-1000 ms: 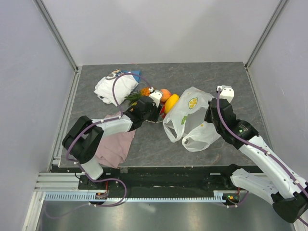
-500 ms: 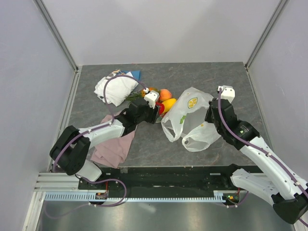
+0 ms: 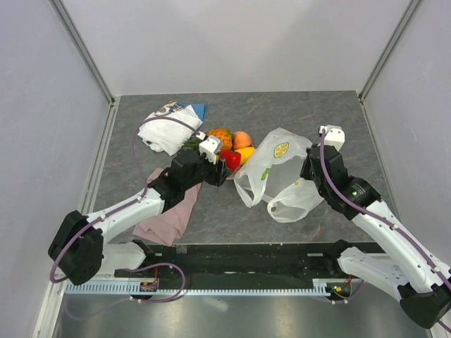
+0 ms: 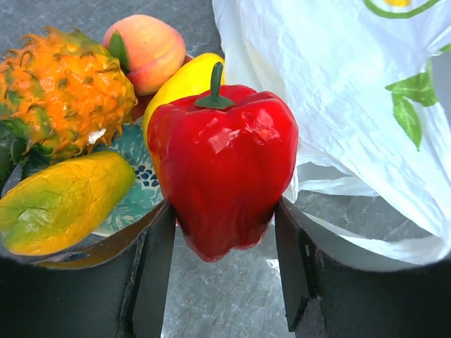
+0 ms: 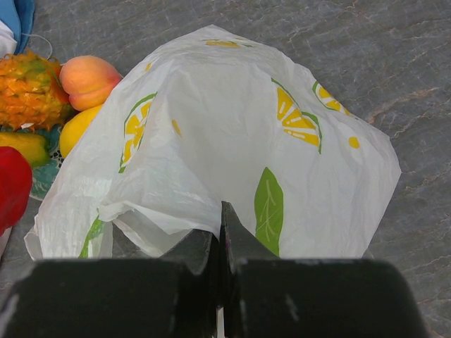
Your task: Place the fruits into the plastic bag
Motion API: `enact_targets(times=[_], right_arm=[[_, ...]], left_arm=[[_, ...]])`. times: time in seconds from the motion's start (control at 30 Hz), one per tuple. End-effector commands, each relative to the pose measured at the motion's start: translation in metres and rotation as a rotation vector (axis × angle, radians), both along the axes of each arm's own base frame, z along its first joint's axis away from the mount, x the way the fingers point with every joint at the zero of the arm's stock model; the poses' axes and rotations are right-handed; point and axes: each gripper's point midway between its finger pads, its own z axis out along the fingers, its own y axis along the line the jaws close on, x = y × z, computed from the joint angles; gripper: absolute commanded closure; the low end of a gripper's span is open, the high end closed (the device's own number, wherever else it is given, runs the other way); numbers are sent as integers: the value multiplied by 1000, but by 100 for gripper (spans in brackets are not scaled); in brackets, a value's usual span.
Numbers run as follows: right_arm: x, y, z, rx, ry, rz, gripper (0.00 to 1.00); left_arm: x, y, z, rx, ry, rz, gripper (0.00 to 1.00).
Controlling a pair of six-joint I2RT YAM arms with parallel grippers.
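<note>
From above, the left hand [image 3: 226, 163] is clamped on the red pepper [image 3: 232, 158], at 9 o'clock of the plastic bag [image 3: 278, 165]. The right hand [image 3: 306, 169] sits at the bag's 3 o'clock.

Left wrist: the pepper sits between both fingers [image 4: 156, 260], with the pineapple [image 4: 63, 91], peach [image 4: 144, 49] and mangoes [image 4: 63, 204] at 10 o'clock.

Right wrist: the fingers are together, pinching the bag's edge.

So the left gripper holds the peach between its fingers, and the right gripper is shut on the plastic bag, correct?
Not quite. The left wrist view shows the left gripper holding the red pepper, not the peach. The right gripper is indeed shut on the plastic bag.
</note>
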Motion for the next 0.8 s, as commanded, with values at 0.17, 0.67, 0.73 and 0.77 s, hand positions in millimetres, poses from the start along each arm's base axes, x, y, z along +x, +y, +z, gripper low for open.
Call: enact_targets(times=[0.17,0.67,0.73,0.77], right_arm=[[-1,-3,12,22,-33,-15,100],[-2,0,11,35,-25,-5,100],[-2,0,12,36,-26,-2,100],[-2,1,13,39,-29,-2,100]], left_arm=[[-56,-42,102,-254,-142,-289,58],[-117,-139,93,-362,31,-606,58],[-113,-148,83,-352,64,-599,59],[-109,-149,81,-348,70,-580,58]])
